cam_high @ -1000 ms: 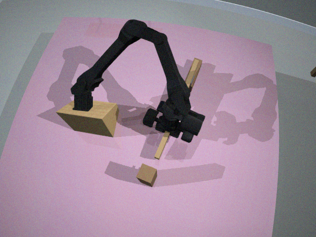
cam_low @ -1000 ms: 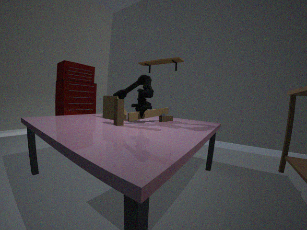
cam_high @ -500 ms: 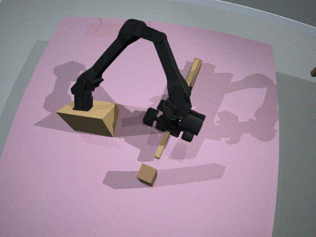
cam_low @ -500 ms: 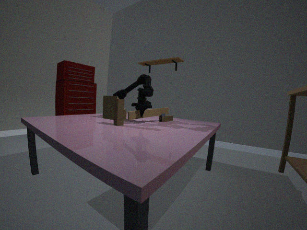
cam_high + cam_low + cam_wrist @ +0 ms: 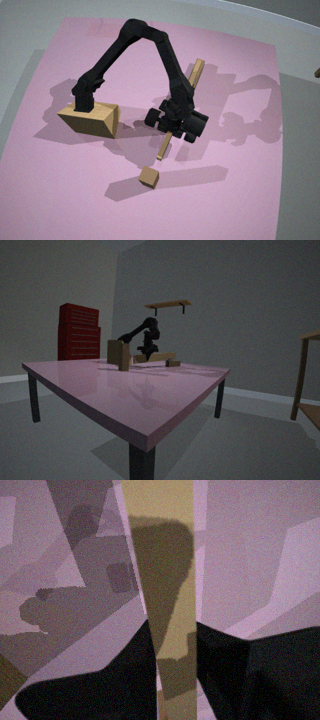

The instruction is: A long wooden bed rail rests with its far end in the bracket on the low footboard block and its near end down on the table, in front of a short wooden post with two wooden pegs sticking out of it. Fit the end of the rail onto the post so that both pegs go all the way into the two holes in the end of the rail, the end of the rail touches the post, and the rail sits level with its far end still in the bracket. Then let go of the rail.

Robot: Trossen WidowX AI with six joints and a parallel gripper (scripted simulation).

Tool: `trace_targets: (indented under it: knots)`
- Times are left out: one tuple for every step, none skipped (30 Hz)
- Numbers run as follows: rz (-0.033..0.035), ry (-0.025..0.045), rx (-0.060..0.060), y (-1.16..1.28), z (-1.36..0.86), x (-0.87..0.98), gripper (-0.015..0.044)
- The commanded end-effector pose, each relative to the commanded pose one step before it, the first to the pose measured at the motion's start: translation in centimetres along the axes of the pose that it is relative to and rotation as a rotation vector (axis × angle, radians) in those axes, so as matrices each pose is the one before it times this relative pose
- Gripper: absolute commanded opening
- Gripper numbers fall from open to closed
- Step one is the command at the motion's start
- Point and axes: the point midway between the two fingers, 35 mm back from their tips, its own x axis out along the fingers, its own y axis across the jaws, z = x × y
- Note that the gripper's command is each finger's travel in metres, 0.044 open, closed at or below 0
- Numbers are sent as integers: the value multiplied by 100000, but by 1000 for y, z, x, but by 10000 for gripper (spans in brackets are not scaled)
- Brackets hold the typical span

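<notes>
The long rail [image 5: 164, 146] [image 5: 160, 357] [image 5: 162, 545] looks roughly level in the exterior view, with its near end raised off the table. My gripper [image 5: 171, 130] [image 5: 147, 358] [image 5: 163, 621] is shut on it, near mid-length. The short post [image 5: 148, 175] [image 5: 123, 357] stands upright beyond the near end, with a gap between them. The pegs and the end holes are not visible. The low footboard block [image 5: 173, 364] with its grey bracket [image 5: 169, 359] is at the rail's far end. I cannot tell whether the rail sits in the bracket.
The arm's wooden pedestal [image 5: 87, 126] [image 5: 113, 351] stands on the pink table [image 5: 77, 180] [image 5: 103, 389], left of the rail and post in the top view. A red tool chest [image 5: 77, 340] and a wall shelf [image 5: 168, 303] are in the background.
</notes>
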Motion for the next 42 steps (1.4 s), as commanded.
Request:
trace_targets:
  knots:
    - [-2002, -859, -87, -349, 67, -849, 0]
    - [0, 2, 0, 1, 0, -50, 0]
    - [0, 2, 0, 1, 0, -50, 0]
    - [0, 2, 0, 1, 0, -50, 0]
    - [0, 2, 0, 1, 0, -50, 0]
    - [0, 2, 0, 1, 0, -50, 0]
    - [0, 2, 0, 1, 0, -50, 0]
    - [0, 2, 0, 1, 0, -50, 0]
    - [0, 2, 0, 1, 0, -50, 0]
    - [0, 2, 0, 1, 0, -50, 0]
    - [0, 2, 0, 1, 0, -50, 0]
    - [0, 2, 0, 1, 0, -50, 0]
    - [-1, 3, 0, 1, -1, -70, 0]
    - [0, 0, 0, 1, 0, -12, 0]
    - [0, -1, 0, 1, 0, 16, 0]
    - [0, -2, 0, 2, 0, 39, 0]
    - [1, -2, 0, 3, 0, 50, 0]
    - [1, -2, 0, 5, 0, 50, 0]
    - [1, -2, 0, 5, 0, 50, 0]
    - [1, -2, 0, 6, 0, 50, 0]
    - [1, -2, 0, 6, 0, 50, 0]
    - [1, -2, 0, 7, 0, 50, 0]
    - [1, -2, 0, 11, 0, 50, 0]
    - [1, -2, 1, 14, 0, 50, 0]
    - [1, -2, 1, 15, 0, 50, 0]
    - [1, -2, 1, 15, 0, 50, 0]
    - [1, -2, 1, 13, 0, 50, 0]
    - [1, -2, 0, 11, 0, 50, 0]
    - [1, -1, 0, 9, 0, 29, 0]
    - [0, 0, 0, 7, 0, 7, 0]
    - [0, 0, 0, 7, 0, -9, 0]
    - [0, 1, 0, 7, 0, -21, 0]
    - [0, 1, 0, 7, 0, -24, 0]
    - [0, 1, 0, 7, 0, -22, 0]
    - [0, 1, 0, 7, 0, -21, 0]
    - [0, 1, 0, 6, 0, -20, 0]
    - [0, 1, 0, 6, 0, -19, 0]
    - [0, 1, 0, 6, 0, -16, 0]
    - [0, 1, 0, 6, 0, -12, 0]
    - [0, 0, 0, 0, 0, 0, 0]
    - [0, 0, 0, 12, 0, -10, 0]
    - [0, 0, 0, 0, 0, 0, 0]
